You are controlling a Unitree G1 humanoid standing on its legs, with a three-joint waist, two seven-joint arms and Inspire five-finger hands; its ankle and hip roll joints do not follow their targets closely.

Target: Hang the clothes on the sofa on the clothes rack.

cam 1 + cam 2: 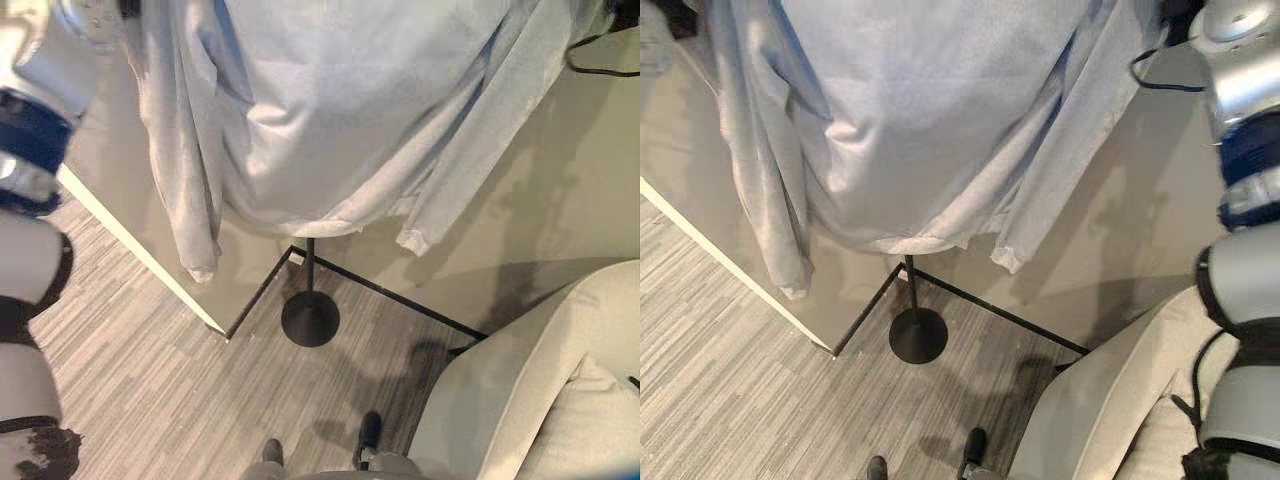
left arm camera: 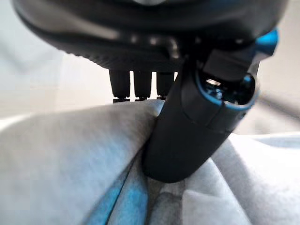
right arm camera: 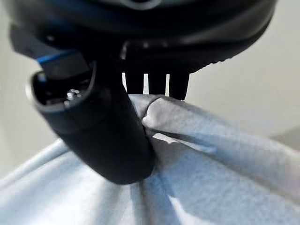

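Between the thumb and the row of fingers of the left hand [image 2: 187,126] a fold of pale grey-blue cloth is pinched: the thumb presses down onto the fabric and the fingers [image 2: 140,84] disappear behind the bunched ridge, so the hand is closed on the garment. At the right hand [image 3: 108,131] the same hold shows in its own wrist view, the thumb bearing against a gathered fold and the fingers [image 3: 157,84] curled over the cloth from behind, with no gap between thumb and fabric.

Outward from the two grips, the sweatshirt [image 1: 340,120] hangs spread wide across the upper part of the head views, held up near its top at both sides. Its long axis runs vertically, top toward the hands and hem [image 1: 310,225] pointing down at the floor. One sleeve [image 1: 185,190] dangles at the robot's left, its cuff lower than the hem; the other sleeve [image 1: 450,190] slants down at the robot's right, ending in a cuff just beside the hem.

Below the hem stands the clothes rack [image 1: 310,315], seen as a thin black upright pole rising from a round black base on the grey striped floor [image 1: 140,380]; the pole's upper part is hidden behind the cloth. A pale wall [image 1: 560,170] lies behind the garment. At the lower right, the light-coloured sofa [image 1: 520,390] shows with a cushion on it, well apart from the sweatshirt.
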